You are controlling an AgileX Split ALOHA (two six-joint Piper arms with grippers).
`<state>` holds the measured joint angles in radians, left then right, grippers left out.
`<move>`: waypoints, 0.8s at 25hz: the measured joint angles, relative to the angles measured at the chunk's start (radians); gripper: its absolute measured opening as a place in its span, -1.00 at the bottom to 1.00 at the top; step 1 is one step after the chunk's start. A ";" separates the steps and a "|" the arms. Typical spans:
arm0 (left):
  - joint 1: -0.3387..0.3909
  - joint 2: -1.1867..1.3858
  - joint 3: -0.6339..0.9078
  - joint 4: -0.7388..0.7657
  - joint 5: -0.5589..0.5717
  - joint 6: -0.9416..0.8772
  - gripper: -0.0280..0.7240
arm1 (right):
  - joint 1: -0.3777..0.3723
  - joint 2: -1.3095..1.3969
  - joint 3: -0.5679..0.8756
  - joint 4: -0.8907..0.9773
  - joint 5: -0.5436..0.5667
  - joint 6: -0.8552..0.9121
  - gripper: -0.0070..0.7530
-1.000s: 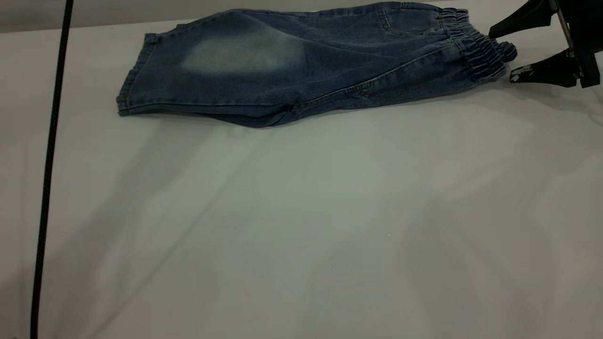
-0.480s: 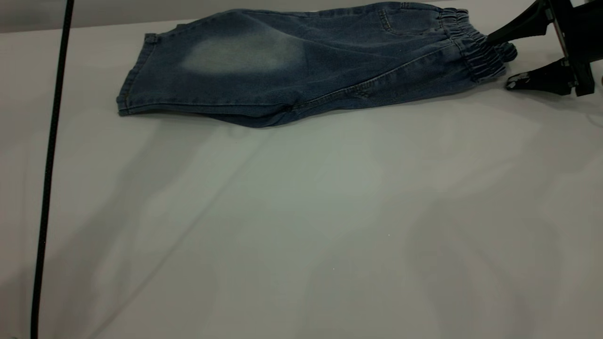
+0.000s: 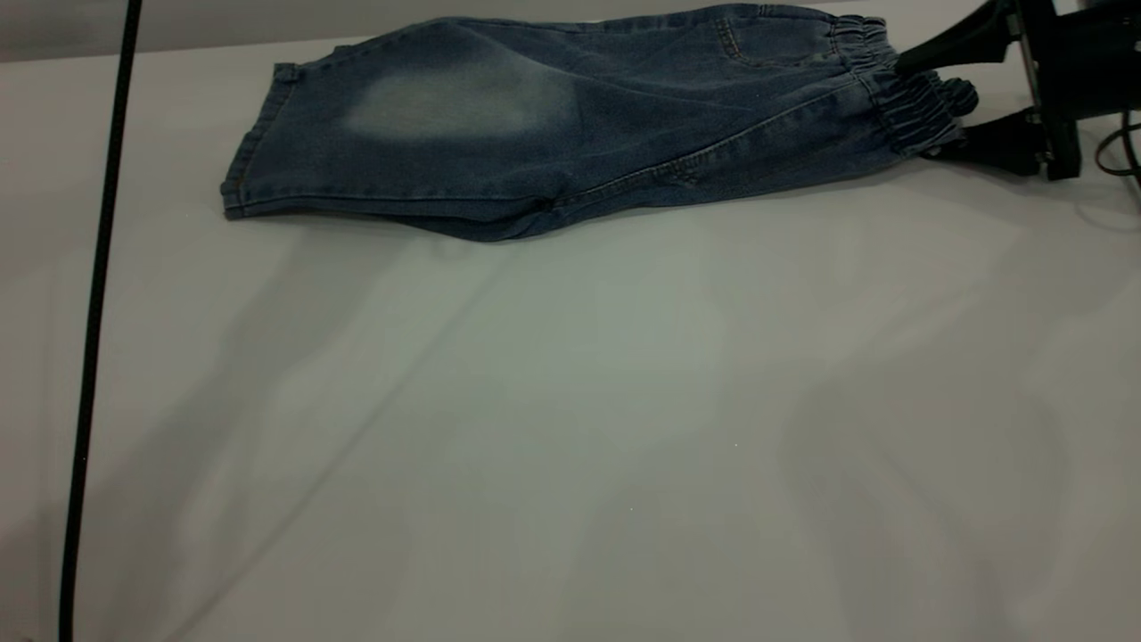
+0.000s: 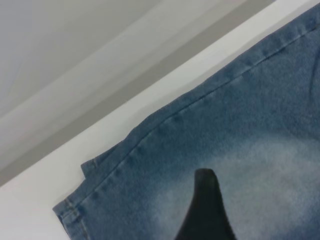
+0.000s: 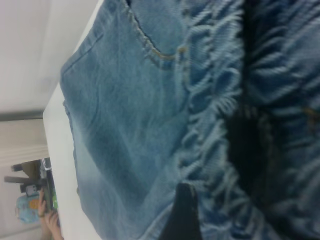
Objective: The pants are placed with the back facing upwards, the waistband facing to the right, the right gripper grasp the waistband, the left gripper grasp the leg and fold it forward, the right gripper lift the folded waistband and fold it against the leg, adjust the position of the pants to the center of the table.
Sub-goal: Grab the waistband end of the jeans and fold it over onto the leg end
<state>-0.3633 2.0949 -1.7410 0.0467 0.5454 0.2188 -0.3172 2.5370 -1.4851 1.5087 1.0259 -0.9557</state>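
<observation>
Pants (image 3: 570,125) lie flat at the far edge of the table (image 3: 570,401), already folded lengthwise into one doubled leg, hem at my left, elastic waistband (image 3: 900,98) at my right.

Right gripper (image 3: 927,102) is at the waistband end. I see its two black fingers spread wide: the upper one (image 3: 945,45) reaches over the top of the gathered elastic, the lower one (image 3: 989,147) sits low at the table just beside the waistband's near corner. The bunched elastic sits between them. Fingers apart, nothing pinched yet as far as I can see. On the right wrist view the ruched waistband (image 5: 215,100) fills the frame close ahead, one dark fingertip (image 5: 182,215) showing against the denim, a pocket seam beyond it.

Left gripper is out of the exterior view. On the left wrist view I see only one dark fingertip (image 4: 205,205) over the faded patch of the leg (image 4: 240,165), the hem corner and table edge beyond it. The other finger is out of frame, so I cannot tell how far that gripper is open, nor whether the tip touches the cloth.

A black cable (image 3: 94,312) hangs down at the far left, well apart from the pants.
</observation>
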 joint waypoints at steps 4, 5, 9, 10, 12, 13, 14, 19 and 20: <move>0.000 0.000 0.000 0.000 -0.007 0.000 0.41 | 0.046 0.012 -0.034 0.004 0.000 0.000 0.51; 0.000 0.000 0.000 0.000 -0.007 0.000 0.41 | 0.058 0.012 -0.042 0.001 -0.002 0.000 0.51; 0.000 0.000 0.000 0.000 -0.006 0.000 0.41 | 0.088 0.012 -0.074 0.003 -0.020 0.009 0.47; 0.000 0.000 0.000 0.000 -0.006 0.000 0.41 | 0.089 0.012 -0.079 0.003 -0.029 0.014 0.44; 0.000 0.000 0.000 0.000 -0.002 0.000 0.41 | 0.089 0.012 -0.080 0.001 -0.039 0.025 0.27; 0.000 0.000 0.000 -0.001 -0.001 0.000 0.41 | 0.089 0.012 -0.080 0.001 -0.044 0.025 0.18; -0.001 0.000 0.000 -0.001 0.001 0.000 0.41 | 0.089 0.012 -0.080 0.000 -0.051 0.025 0.03; -0.034 0.000 -0.002 -0.031 0.044 0.000 0.41 | 0.089 0.008 -0.108 -0.057 -0.057 0.022 -0.69; -0.044 0.001 -0.007 -0.036 0.063 0.000 0.41 | 0.089 0.002 -0.109 -0.063 -0.063 0.022 -0.74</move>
<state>-0.4077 2.0960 -1.7481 0.0105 0.6082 0.2188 -0.2280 2.5390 -1.5945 1.4461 0.9634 -0.9338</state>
